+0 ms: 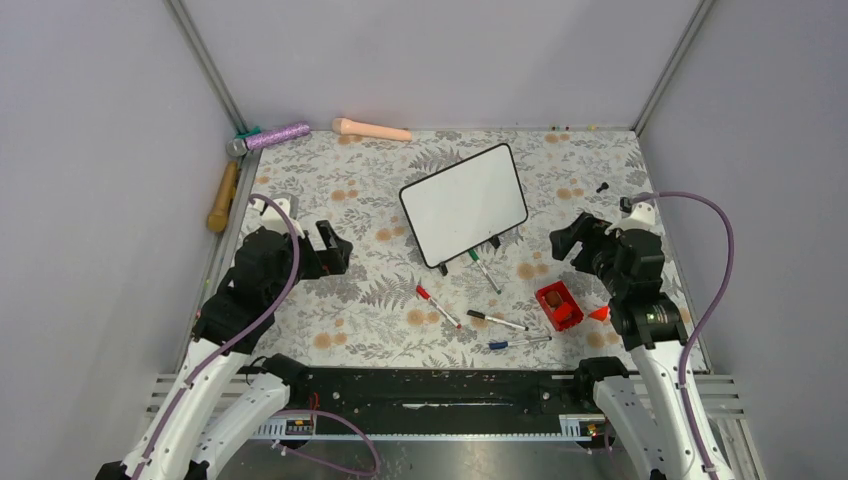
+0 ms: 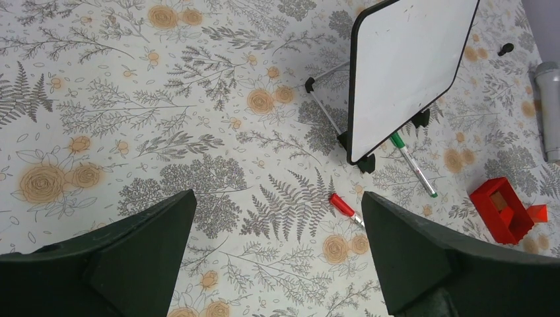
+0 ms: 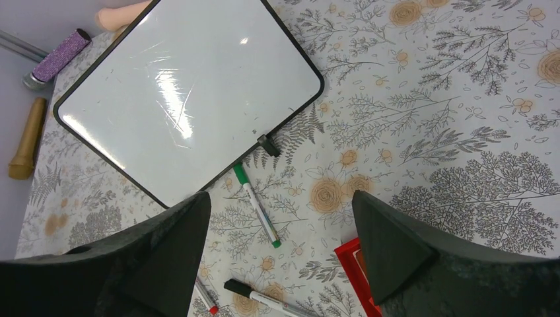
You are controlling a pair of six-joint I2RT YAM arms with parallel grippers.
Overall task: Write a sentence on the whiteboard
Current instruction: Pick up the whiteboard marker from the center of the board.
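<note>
from above: blank whiteboard point(image 1: 464, 203) propped mid-table toward the back, green pen point(image 1: 483, 268) just before its feet

at left wrist: left gripper point(image 2: 279, 198) spread wide, holding nothing

at right wrist: right gripper point(image 3: 280, 195) a little less wide and empty; better to grasp the pen mid-barrel, uncap, then write

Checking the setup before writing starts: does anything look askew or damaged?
The whiteboard stands skewed to the table edges; the green marker, red marker, black marker and blue marker lie scattered before it. No visible damage.
</note>
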